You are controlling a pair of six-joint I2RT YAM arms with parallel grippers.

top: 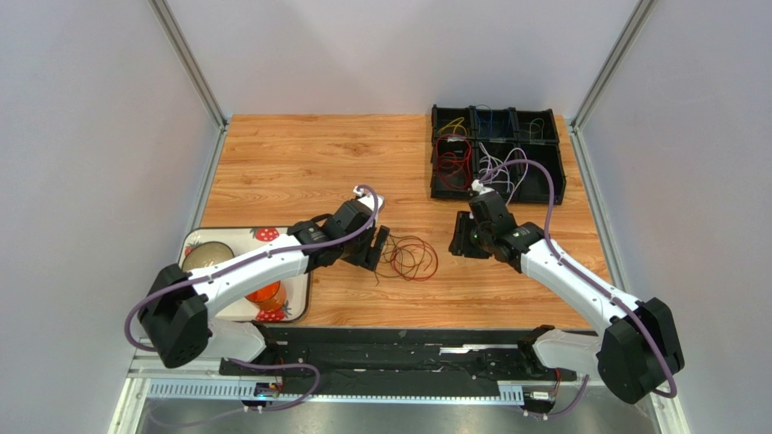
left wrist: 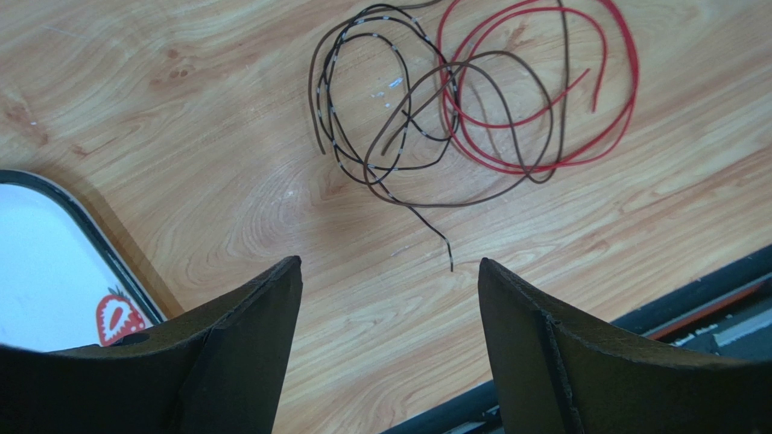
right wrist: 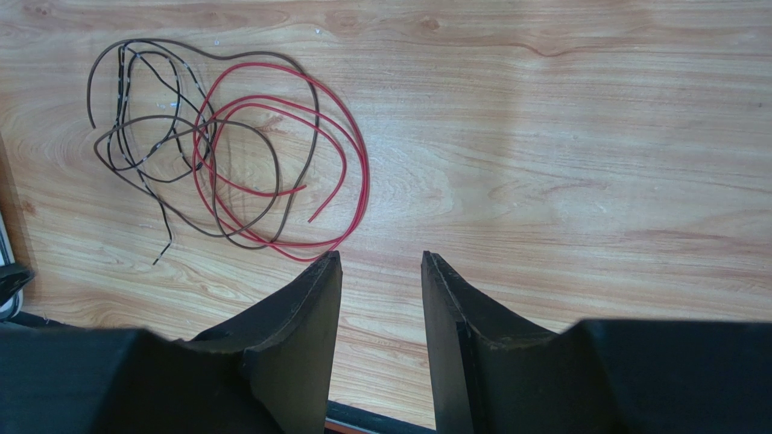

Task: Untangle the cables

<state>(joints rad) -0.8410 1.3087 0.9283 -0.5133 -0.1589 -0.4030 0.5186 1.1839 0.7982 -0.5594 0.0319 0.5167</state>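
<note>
On the bench we see a black bin at the far right, holding red, yellow and white cables, and a tray at the near left. Our left gripper has its jaws wide open and empty. Our right gripper has its jaws partly open and empty. Between them lies a tangle of red and dark brown loops.

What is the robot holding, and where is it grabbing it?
Nothing. The left end effector and the right end effector are both open and empty; the cables lie loose on the table.
</note>
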